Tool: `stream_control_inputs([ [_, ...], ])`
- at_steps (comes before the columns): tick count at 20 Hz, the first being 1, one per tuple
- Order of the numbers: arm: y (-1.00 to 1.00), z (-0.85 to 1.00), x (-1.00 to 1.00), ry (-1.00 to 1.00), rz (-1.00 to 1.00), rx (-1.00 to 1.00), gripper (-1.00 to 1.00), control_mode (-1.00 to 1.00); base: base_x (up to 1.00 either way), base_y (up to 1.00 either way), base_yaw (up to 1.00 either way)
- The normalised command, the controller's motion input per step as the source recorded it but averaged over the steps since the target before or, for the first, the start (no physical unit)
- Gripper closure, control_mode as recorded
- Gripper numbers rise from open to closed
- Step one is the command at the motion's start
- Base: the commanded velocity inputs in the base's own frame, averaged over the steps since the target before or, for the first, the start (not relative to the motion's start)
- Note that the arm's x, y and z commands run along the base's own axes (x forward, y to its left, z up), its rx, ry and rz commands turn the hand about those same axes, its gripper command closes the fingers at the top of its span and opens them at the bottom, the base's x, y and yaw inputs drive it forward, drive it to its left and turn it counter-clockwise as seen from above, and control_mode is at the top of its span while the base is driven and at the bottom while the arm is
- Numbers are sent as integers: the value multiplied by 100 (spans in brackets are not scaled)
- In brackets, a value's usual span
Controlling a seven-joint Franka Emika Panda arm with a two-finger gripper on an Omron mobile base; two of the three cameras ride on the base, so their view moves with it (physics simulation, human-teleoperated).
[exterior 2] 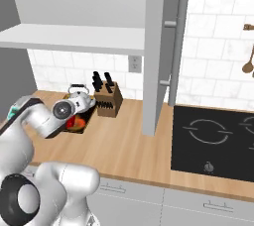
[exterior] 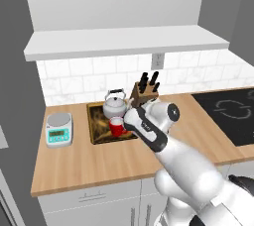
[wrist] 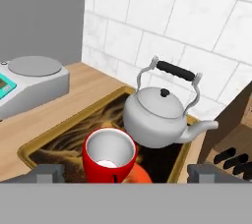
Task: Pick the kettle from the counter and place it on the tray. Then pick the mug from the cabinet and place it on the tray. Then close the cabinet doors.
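No writing can be read. On the light wooden counter point(exterior: 99, 163), left to right: one white-and-teal kitchen scale point(exterior: 59, 129), one dark rimmed tray point(wrist: 44, 145) carrying one red mug point(wrist: 109, 155) and one silver kettle point(wrist: 156, 117), one knife block point(exterior: 144, 94). The gripper point(wrist: 119, 173) hangs open above the mug.

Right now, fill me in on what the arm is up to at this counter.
The kettle and the red mug both stand on the tray, mug in front of kettle. The gripper hangs over the mug, jaws wide open and holding nothing. A cabinet door stands open above the counter, so closing the doors is what remains. A kitchen scale sits beside the tray.
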Motion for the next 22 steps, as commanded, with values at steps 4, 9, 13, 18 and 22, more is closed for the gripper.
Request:
stream_control_inputs([
  [4, 0, 65, -37, 10, -16, 0, -100, -100, 0, 0, 0],
  [9, 0, 56, -45, 1, -24, 0, -100, -100, 0, 0, 0],
  [13, -5, 55, -36, 9, -19, 0, -100, -100, 0, 0, 0],
  [18, -14, 63, -35, 0, -7, 0, -100, -100, 0, 0, 0],
  [22, -19, 55, -39, 0, -6, 2, -100, -100, 0, 0, 0],
])
